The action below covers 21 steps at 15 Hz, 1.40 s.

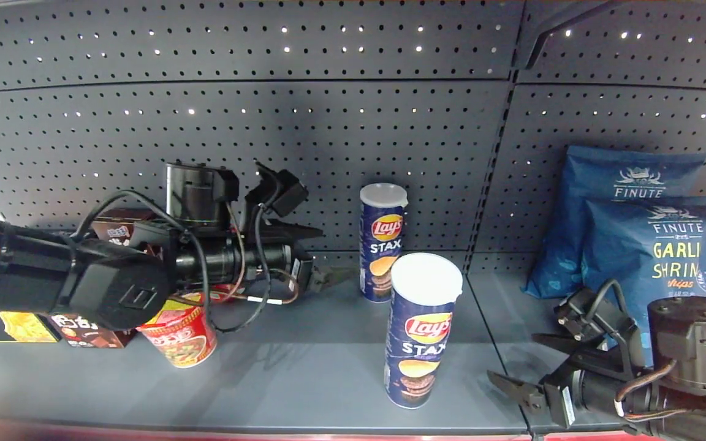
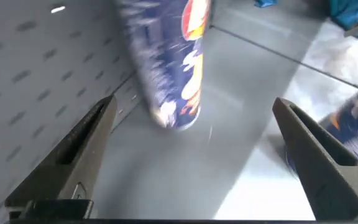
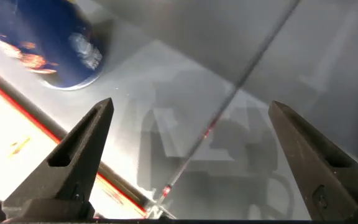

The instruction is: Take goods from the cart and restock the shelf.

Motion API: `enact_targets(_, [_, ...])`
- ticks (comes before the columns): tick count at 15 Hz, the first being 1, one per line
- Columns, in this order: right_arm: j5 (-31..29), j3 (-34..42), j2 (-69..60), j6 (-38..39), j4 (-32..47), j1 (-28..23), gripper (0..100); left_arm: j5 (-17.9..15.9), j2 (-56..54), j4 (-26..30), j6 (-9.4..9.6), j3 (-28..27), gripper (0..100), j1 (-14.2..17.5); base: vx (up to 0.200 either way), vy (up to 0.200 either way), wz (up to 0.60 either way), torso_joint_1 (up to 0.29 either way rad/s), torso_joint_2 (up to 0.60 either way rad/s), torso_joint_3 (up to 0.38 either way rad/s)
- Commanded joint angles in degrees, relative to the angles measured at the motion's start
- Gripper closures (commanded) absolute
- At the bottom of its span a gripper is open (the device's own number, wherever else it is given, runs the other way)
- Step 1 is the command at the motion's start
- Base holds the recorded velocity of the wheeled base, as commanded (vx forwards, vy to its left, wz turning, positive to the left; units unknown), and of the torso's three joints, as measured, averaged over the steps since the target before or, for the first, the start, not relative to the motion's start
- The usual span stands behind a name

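Note:
Two tall blue chip cans with white lids stand upright on the grey shelf (image 1: pixel 304 373). The back can (image 1: pixel 382 242) is near the pegboard wall, and the front can (image 1: pixel 421 331) is closer to the shelf edge. My left gripper (image 1: pixel 321 257) is open just left of the back can, holding nothing. In the left wrist view the back can (image 2: pixel 166 62) stands just beyond the open gripper (image 2: pixel 194 106). My right gripper (image 1: pixel 521 364) is open and empty, low and to the right of the front can. In the right wrist view the front can (image 3: pixel 48 43) lies off to one side of the gripper (image 3: pixel 191 107).
Blue chip bags (image 1: pixel 635 239) lean at the back right. A red cup of noodles (image 1: pixel 181 335) and several snack boxes (image 1: pixel 16 326) sit under my left arm. The shelf's red front edge (image 1: pixel 267 436) runs along the bottom. Bare shelf lies between cup and cans.

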Motion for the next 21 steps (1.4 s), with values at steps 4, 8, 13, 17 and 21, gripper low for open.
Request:
enact_targets(4, [-8.7, -0.9, 0.6, 0.3, -0.1, 6.1, 0, 14.4, -17.3, 5.7, -3.15, 9.3, 0, 0.2, 0.000, 0.000, 0.00, 0.000, 0.00, 0.000])
enact_targets(8, [-8.9, -3.1, 3.7, 2.0, -0.6, 7.6, 0, 22.6, -22.1, 5.8, -2.54, 13.4, 0, 0.2, 0.000, 0.000, 0.00, 0.000, 0.00, 0.000])
enact_targets(13, [-9.0, -6.3, 6.4, 2.0, -0.6, 8.5, 0, 23.5, -24.1, 5.2, -2.54, 16.2, 0, 0.9, 0.000, 0.000, 0.00, 0.000, 0.00, 0.000])
enact_targets(17, [-9.0, -8.2, 9.1, 2.0, -0.7, 10.8, 0, 23.5, -24.0, 5.2, -2.45, 16.2, 0, 1.0, 0.000, 0.000, 0.00, 0.000, 0.00, 0.000])
enact_targets(21, [-9.1, -11.4, 11.8, 2.0, -0.7, 12.0, 0, 23.5, -24.0, 5.2, -2.45, 16.1, 0, 1.0, 0.000, 0.000, 0.00, 0.000, 0.00, 0.000])
